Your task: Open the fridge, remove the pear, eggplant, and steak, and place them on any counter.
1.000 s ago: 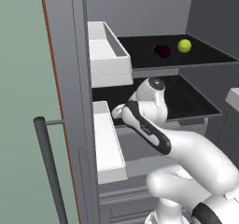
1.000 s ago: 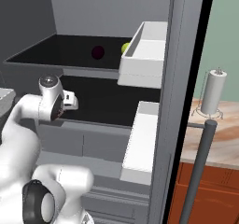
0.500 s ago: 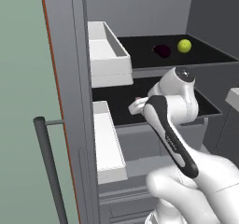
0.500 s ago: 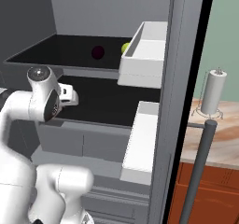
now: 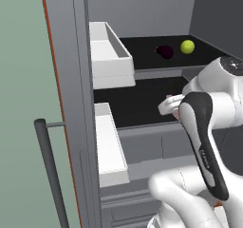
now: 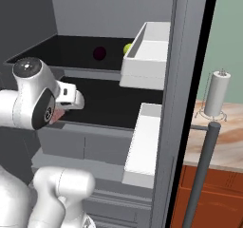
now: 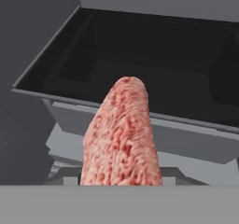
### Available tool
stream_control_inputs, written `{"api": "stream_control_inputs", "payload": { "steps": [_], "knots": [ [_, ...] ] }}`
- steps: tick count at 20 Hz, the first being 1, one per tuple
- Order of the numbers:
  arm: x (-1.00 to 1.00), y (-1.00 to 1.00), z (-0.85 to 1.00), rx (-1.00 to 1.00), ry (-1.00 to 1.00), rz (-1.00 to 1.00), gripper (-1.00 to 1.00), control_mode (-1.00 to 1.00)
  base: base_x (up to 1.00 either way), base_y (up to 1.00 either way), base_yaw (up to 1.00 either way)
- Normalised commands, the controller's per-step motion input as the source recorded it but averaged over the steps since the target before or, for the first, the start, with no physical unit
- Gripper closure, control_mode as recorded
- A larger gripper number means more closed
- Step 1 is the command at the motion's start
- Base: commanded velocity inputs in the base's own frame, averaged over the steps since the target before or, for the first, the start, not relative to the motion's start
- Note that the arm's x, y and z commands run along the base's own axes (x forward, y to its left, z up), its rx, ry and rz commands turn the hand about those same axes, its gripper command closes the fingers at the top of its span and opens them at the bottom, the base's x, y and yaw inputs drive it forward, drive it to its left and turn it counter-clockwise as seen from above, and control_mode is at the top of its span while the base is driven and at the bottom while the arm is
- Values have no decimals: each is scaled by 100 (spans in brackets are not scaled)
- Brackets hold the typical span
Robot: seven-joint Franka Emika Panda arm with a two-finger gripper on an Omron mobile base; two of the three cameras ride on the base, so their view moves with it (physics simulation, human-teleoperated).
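Steak in the claw, out in front of the open fridge.

The claw (image 6: 58, 114) is closed on the steak (image 7: 122, 136), which sticks out ahead of it, pinkish-red and marbled, just in front of the edge of the lower dark shelf (image 7: 154, 73). On the upper shelf (image 5: 142, 49) the eggplant (image 5: 164, 51) and the pear (image 5: 187, 46) lie near each other, apart, toward the back. The fridge (image 5: 71, 80) stands with its doors swung wide, white door bins (image 5: 108, 56) on each. Past the right door, the counter (image 6: 223, 132) carries a paper towel roll (image 6: 217, 93) on its stand.
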Motion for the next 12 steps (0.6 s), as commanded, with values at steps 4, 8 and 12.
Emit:
{"api": "stream_control_inputs", "payload": {
  "steps": [4,8,12],
  "knots": [
    [-63,-34,65,0,3,-12,100,-100,0,0,0],
    [-53,-5,37,0,0,-2,100,-100,0,0,0],
    [-40,0,6,0,0,0,100,-100,0,0,0]
  ]
}}
